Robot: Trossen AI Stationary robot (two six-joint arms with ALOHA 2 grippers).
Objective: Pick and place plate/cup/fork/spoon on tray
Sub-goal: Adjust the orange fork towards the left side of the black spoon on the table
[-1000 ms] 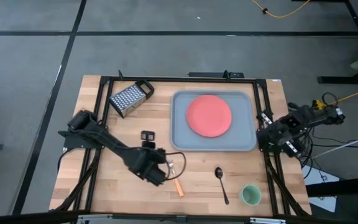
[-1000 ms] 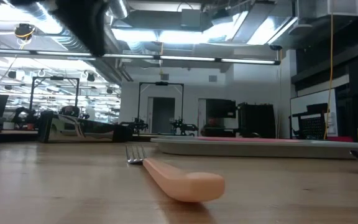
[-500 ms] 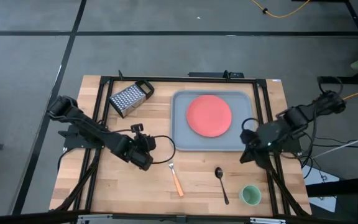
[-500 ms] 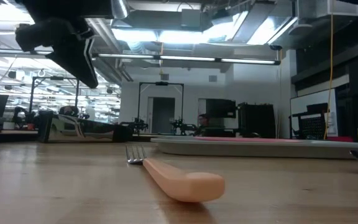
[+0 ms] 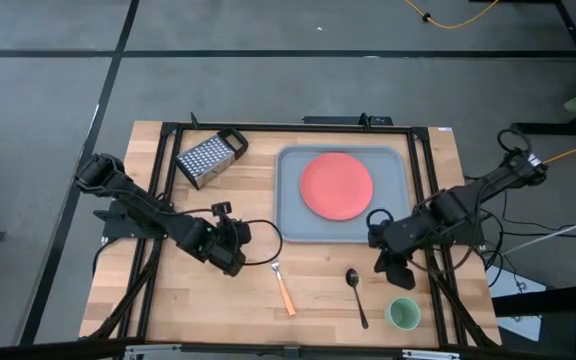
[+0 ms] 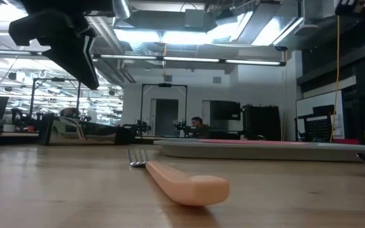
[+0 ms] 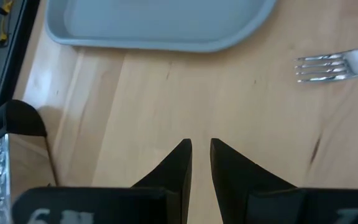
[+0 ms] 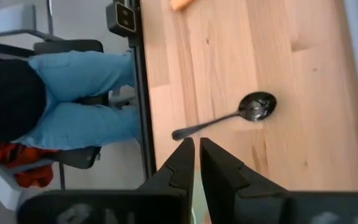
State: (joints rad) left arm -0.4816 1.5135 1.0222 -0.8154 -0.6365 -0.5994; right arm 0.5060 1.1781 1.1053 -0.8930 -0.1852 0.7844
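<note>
The coral-red plate (image 5: 336,186) lies in the grey-blue tray (image 5: 393,225) at the far right. The fork (image 5: 282,288) lies flat on the table with its tines (image 7: 328,64) toward the tray; it also shows in the low view (image 6: 182,180). The dark spoon (image 5: 356,293) lies right of it and also shows in the right wrist view (image 8: 235,118). The pale green cup (image 5: 403,313) stands near the front right corner. My left gripper (image 5: 238,258) hovers part open and empty left of the fork. My right gripper (image 5: 386,268) hovers shut and empty between the tray's near rim and the cup, right of the spoon.
A metal box grater (image 5: 211,157) lies at the far left of the table. A black frame (image 5: 168,180) runs along the table's edges. A person in blue jeans (image 8: 73,93) sits beyond the table's near edge.
My left gripper has drawn back from over the fork toward the table's left edge and come down a little; the fork has stayed where it was. My right gripper has swung in from the table's right edge toward the spoon and the cup.
</note>
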